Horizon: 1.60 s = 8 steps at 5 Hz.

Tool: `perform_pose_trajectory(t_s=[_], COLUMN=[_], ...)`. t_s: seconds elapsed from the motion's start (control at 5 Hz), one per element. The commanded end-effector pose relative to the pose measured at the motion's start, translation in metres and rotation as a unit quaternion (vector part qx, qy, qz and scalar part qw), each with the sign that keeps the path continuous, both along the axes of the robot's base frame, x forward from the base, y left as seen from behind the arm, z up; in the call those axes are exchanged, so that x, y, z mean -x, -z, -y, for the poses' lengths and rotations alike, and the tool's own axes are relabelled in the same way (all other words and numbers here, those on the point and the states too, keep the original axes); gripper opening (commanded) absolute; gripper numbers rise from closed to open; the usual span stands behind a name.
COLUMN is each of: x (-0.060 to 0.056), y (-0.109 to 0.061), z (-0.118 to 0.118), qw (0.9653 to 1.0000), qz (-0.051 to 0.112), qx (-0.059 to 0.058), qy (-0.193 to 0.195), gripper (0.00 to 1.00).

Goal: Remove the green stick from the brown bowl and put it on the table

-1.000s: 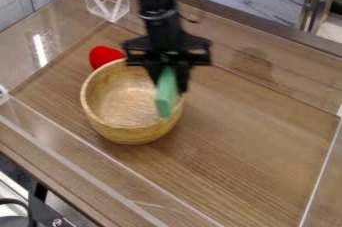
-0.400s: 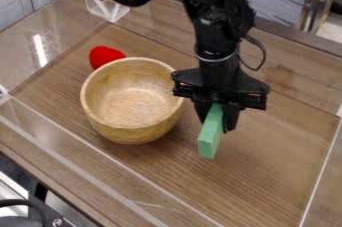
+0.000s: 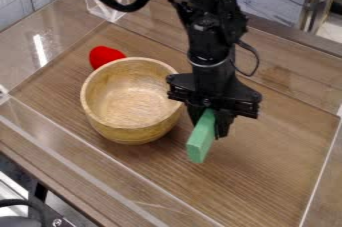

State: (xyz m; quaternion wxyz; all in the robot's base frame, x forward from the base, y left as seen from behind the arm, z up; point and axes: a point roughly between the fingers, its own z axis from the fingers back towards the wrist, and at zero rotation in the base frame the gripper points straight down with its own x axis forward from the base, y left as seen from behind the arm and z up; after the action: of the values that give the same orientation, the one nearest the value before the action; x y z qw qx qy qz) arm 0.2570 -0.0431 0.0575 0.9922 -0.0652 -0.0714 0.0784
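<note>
One glossy brown wood-grain table point(image 3: 267, 186) fills most of my view, boxed in by low clear plastic walls point(image 3: 40, 136), and I can see pale planks behind it at the top of the shot. Glare streaks run across the left side of the tabletop.

On it sits the brown bowl point(image 3: 131, 99), round, light tan, thick rim, grain showing inside. From here the bowl looks empty, just bare wood at the bottom. A small red object point(image 3: 104, 57) peeks out behind its far left rim, touching or nearly so, can't tell which.

My gripper point(image 3: 210, 117) points down just right of the bowl, narrowly parted jaws clamped on the top end of the green stick point(image 3: 201, 139). That stick hangs tilted, outside the bowl, lower end close to the table; whether it touches the wood I can't tell.
</note>
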Motion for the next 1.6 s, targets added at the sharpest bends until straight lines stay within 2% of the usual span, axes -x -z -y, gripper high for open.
perform_pose_trajectory(t_s=[0.0, 0.2, 0.6, 1.0, 1.2, 1.4], x=[0.0, 0.005, 0.004, 0.01, 0.015, 0.011], y=[-0.012, -0.003, 0.015, 0.029, 0.03, 0.019], z=[-0.009, -0.014, 0.009, 0.006, 0.002, 0.003], qw=[0.999, 0.9977, 0.9953, 0.995, 0.9946, 0.9919], qz=[0.034, 0.041, 0.047, 0.059, 0.062, 0.064], qx=[0.001, -0.004, -0.016, -0.032, -0.041, -0.048], qy=[0.03, 0.054, 0.083, 0.075, 0.072, 0.099], gripper=[0.0, 0.0, 0.0, 0.0, 0.0, 0.0])
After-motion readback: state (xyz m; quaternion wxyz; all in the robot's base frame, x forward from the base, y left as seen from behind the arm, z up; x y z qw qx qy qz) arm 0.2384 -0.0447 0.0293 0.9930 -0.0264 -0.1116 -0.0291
